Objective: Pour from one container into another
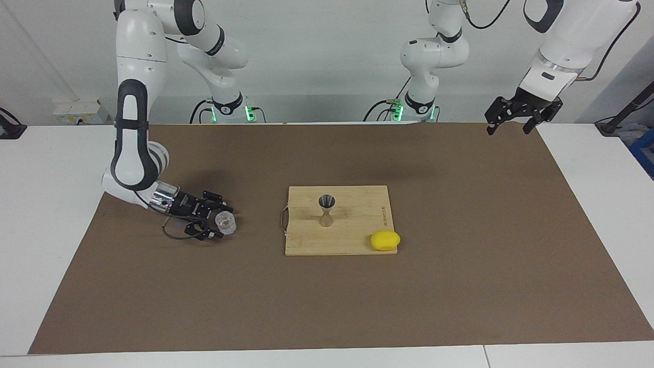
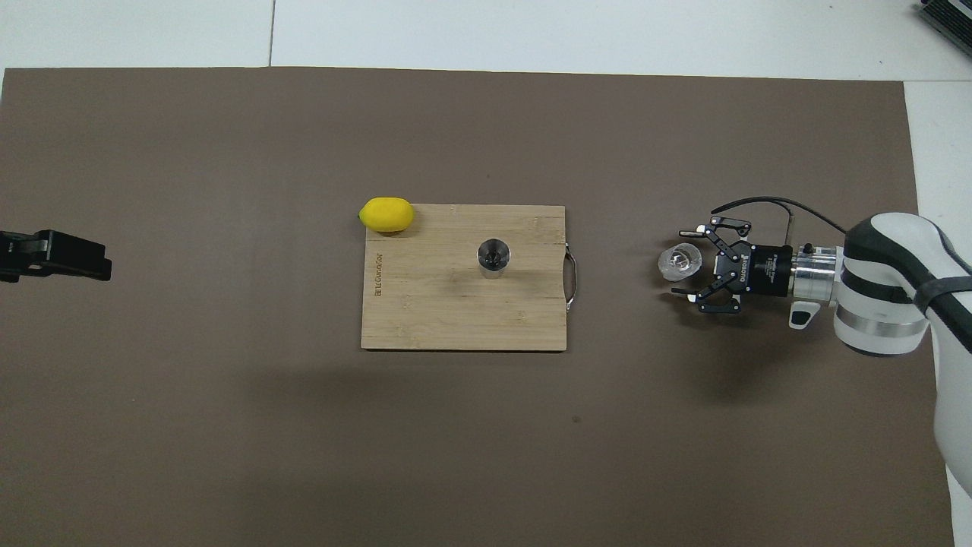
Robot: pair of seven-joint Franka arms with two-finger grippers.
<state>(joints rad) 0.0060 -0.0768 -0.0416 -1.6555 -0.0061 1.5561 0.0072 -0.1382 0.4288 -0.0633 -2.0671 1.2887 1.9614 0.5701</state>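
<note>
The clear glass tumbler [image 1: 225, 222] [image 2: 681, 262] stands upright on the brown mat, toward the right arm's end of the table. My right gripper [image 1: 222, 223] [image 2: 680, 265] lies low and level around it, open, with a fingertip [image 2: 686, 233] apart from the glass on either side. The metal jigger [image 1: 326, 209] [image 2: 493, 258] stands upright on the wooden board [image 1: 357, 243] [image 2: 425, 319] mid-table. My left gripper [image 1: 508, 131] [image 2: 57, 256] waits raised over the mat's edge at the left arm's end, open, holding nothing.
A yellow lemon [image 1: 385, 240] [image 2: 387, 214] rests at the board's corner farthest from the robots, toward the left arm's end. The board has a metal handle [image 1: 282, 220] on the side facing the glass. Brown mat [image 1: 460, 286] covers the table.
</note>
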